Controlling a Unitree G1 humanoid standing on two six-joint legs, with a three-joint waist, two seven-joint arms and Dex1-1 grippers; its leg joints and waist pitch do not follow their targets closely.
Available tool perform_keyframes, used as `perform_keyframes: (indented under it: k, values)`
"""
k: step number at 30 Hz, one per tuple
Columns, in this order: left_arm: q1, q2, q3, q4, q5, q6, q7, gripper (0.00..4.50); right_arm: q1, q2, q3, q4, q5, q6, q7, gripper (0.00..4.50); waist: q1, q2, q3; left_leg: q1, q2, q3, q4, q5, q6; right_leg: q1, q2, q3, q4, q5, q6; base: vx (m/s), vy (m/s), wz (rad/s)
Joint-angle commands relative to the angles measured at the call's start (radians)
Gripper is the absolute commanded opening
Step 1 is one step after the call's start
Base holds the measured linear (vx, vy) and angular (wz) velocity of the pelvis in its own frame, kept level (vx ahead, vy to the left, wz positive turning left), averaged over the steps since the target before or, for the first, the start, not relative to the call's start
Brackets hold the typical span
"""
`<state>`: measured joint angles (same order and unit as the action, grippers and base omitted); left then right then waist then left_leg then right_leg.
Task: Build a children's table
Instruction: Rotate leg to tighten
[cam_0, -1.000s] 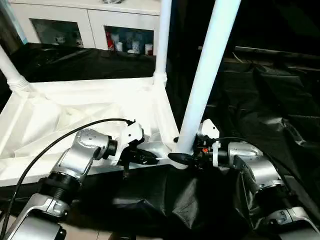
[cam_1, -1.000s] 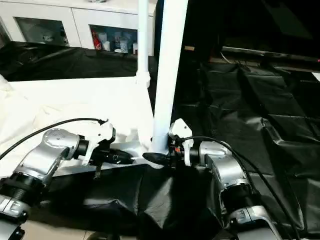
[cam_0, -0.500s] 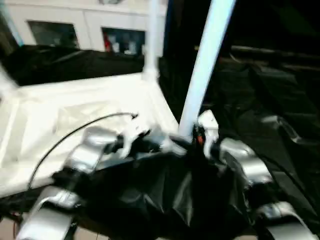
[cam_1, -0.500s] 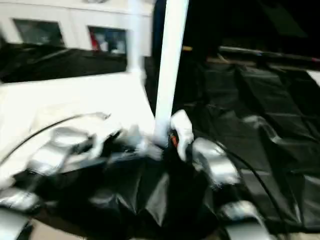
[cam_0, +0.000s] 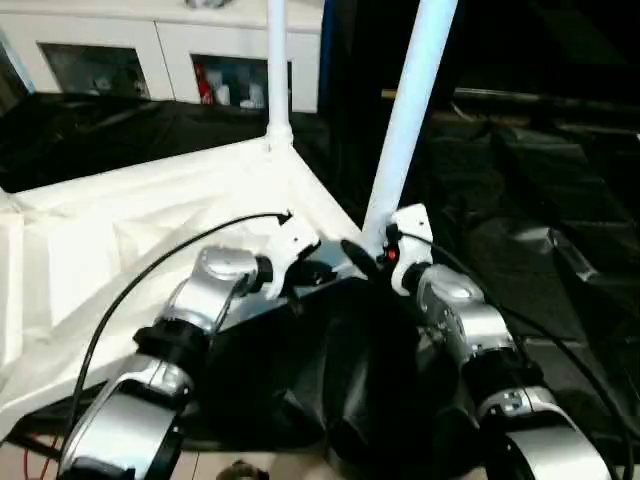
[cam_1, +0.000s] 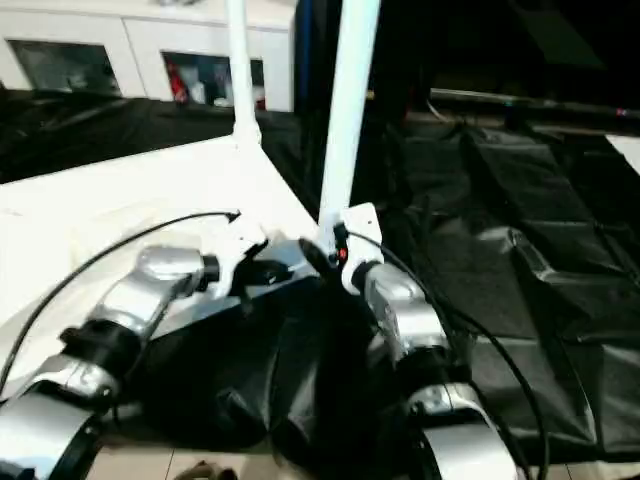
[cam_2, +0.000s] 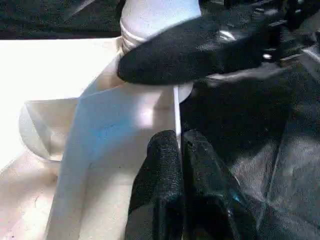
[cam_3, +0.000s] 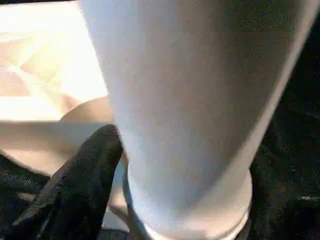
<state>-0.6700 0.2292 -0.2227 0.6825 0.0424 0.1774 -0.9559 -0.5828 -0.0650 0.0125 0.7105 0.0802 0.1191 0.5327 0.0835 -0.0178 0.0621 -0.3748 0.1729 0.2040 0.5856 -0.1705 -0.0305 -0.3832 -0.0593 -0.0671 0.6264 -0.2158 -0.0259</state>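
Observation:
The children's table lies upside down, its white ribbed tabletop (cam_0: 150, 220) on black sheeting. A far leg (cam_0: 277, 70) and a near leg (cam_0: 410, 110) stand upright in corner sockets. My left gripper (cam_2: 179, 145) is shut on the tabletop's thin rim beside the near corner socket (cam_2: 155, 90). My right gripper (cam_0: 365, 250) is open, straddling the near leg's base. One of its fingers (cam_3: 75, 190) lies close beside the tube (cam_3: 190, 100); the leg hides the other one.
A white glass-door cabinet (cam_0: 120, 50) stands at the back. Crumpled black sheeting (cam_0: 540, 200) covers the floor to the right and in front. A black cable (cam_0: 150, 270) loops over my left forearm.
The camera has moved, shifting the whole picture. Both grippers stay at the near corner. The right gripper's jaws stand wider around the leg than a second ago.

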Motion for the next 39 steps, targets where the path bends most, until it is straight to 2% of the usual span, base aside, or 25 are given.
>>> perform_keyframes:
  k: [1, 6, 11, 18, 21, 23, 26, 27, 29, 31, 33, 36, 38, 39]
  values:
    - [0.003, -0.033, -0.007, -0.062, -0.063, -0.054, -0.043, 0.00, 0.020, 0.034, 0.119, -0.029, 0.013, 0.010, 0.141, 3.92, 0.002, -0.003, -0.067, 0.018, 0.072, -0.037, -0.064, -0.166, 0.035, 0.043, -0.111, 0.063, -0.081, -0.117, -0.215, 0.000, 0.000, 0.00]
    - [0.034, 0.014, -0.031, -0.101, -0.065, -0.069, -0.141, 0.00, 0.059, -0.046, 0.142, -0.103, 0.038, -0.001, 0.322, 3.92, 0.006, -0.001, -0.067, 0.020, 0.074, -0.037, -0.063, -0.168, 0.044, 0.042, -0.108, 0.062, -0.080, -0.105, -0.219, 0.000, 0.000, 0.00]
    - [0.067, 0.072, -0.043, -0.148, -0.088, -0.077, -0.264, 0.00, 0.094, -0.138, 0.166, -0.178, 0.054, 0.009, 0.485, 3.92, 0.015, 0.001, -0.064, 0.022, 0.079, -0.037, -0.066, -0.198, 0.035, 0.039, -0.109, 0.062, -0.083, -0.156, -0.220, 0.000, 0.000, 0.00]
    - [0.095, 0.125, -0.057, -0.209, -0.106, -0.024, -0.363, 0.00, 0.116, -0.181, 0.181, -0.228, 0.072, 0.031, 0.583, 3.92, 0.023, -0.001, -0.064, 0.021, 0.078, -0.035, -0.066, -0.196, 0.033, 0.035, -0.107, 0.061, -0.081, -0.164, -0.220, 0.000, 0.000, 0.00]
    - [0.103, 0.139, -0.061, -0.225, -0.110, -0.012, -0.390, 0.00, 0.119, -0.187, 0.183, -0.232, 0.072, 0.034, 0.597, 3.62, 0.026, 0.000, -0.063, 0.022, 0.079, -0.036, -0.067, -0.201, 0.027, 0.034, -0.109, 0.062, -0.082, -0.180, -0.219, 0.000, 0.000, 0.00]
    - [0.108, 0.144, -0.064, -0.234, -0.109, -0.008, -0.399, 0.00, 0.120, -0.189, 0.184, -0.232, 0.073, 0.035, 0.601, 3.62, 0.026, -0.001, -0.063, 0.023, 0.078, -0.036, -0.067, -0.204, 0.022, 0.033, -0.109, 0.062, -0.083, -0.185, -0.218, 0.000, 0.000, 0.00]
    - [0.121, 0.152, -0.069, -0.251, -0.113, 0.004, -0.413, 0.00, 0.121, -0.190, 0.188, -0.234, 0.075, 0.038, 0.605, 3.24, 0.027, -0.002, -0.064, 0.021, 0.078, -0.036, -0.067, -0.193, 0.025, 0.035, -0.109, 0.062, -0.081, -0.172, -0.218, 0.000, 0.000, 0.00]
    - [0.125, 0.152, -0.070, -0.256, -0.114, 0.005, -0.413, 0.00, 0.124, -0.191, 0.189, -0.238, 0.075, 0.040, 0.608, 3.20, 0.026, -0.007, -0.063, 0.021, 0.077, -0.035, -0.067, -0.189, 0.027, 0.034, -0.108, 0.062, -0.081, -0.170, -0.217, 0.000, 0.000, 0.00]
    - [0.127, 0.150, -0.069, -0.258, -0.114, 0.004, -0.407, 0.00, 0.127, -0.190, 0.189, -0.241, 0.075, 0.043, 0.609, 3.04, 0.027, -0.004, -0.064, 0.023, 0.078, -0.035, -0.066, -0.188, 0.027, 0.033, -0.109, 0.062, -0.081, -0.175, -0.217, 0.000, 0.000, 0.00]
    - [0.128, 0.148, -0.068, -0.259, -0.113, 0.001, -0.401, 0.00, 0.130, -0.188, 0.189, -0.243, 0.075, 0.045, 0.609, 3.04, 0.027, -0.004, -0.064, 0.022, 0.077, -0.036, -0.066, -0.185, 0.027, 0.035, -0.109, 0.062, -0.081, -0.173, -0.214, 0.000, 0.000, 0.00]
    - [0.128, 0.139, -0.061, -0.253, -0.112, -0.005, -0.380, 0.00, 0.136, -0.178, 0.182, -0.246, 0.080, 0.053, 0.592, 2.81, 0.027, -0.006, -0.063, 0.021, 0.077, -0.035, -0.066, -0.182, 0.029, 0.034, -0.107, 0.062, -0.081, -0.171, -0.211, 0.000, 0.000, 0.00]
    - [0.093, 0.091, -0.030, -0.201, -0.086, 0.003, -0.251, 0.00, 0.128, -0.109, 0.142, -0.192, 0.050, 0.067, 0.402, 2.75, 0.023, -0.008, -0.063, 0.022, 0.077, -0.037, -0.068, -0.185, 0.022, 0.031, -0.109, 0.063, -0.082, -0.181, -0.211, 0.000, 0.000, 0.00]
    - [0.093, 0.091, -0.030, -0.201, -0.086, 0.003, -0.251, 0.00, 0.128, -0.109, 0.142, -0.192, 0.050, 0.067, 0.402, 2.73, 0.020, -0.007, -0.062, 0.025, 0.075, -0.039, -0.069, -0.209, 0.005, 0.032, -0.114, 0.063, -0.088, -0.232, -0.206, 0.000, 0.000, 0.00]
    - [0.079, 0.075, -0.022, -0.182, -0.075, 0.006, -0.202, 0.00, 0.121, -0.090, 0.134, -0.168, 0.035, 0.064, 0.341, 2.72, 0.018, -0.008, -0.061, 0.024, 0.076, -0.039, -0.069, -0.211, 0.000, 0.031, -0.112, 0.064, -0.089, -0.240, -0.199, 0.000, 0.000, 0.00]
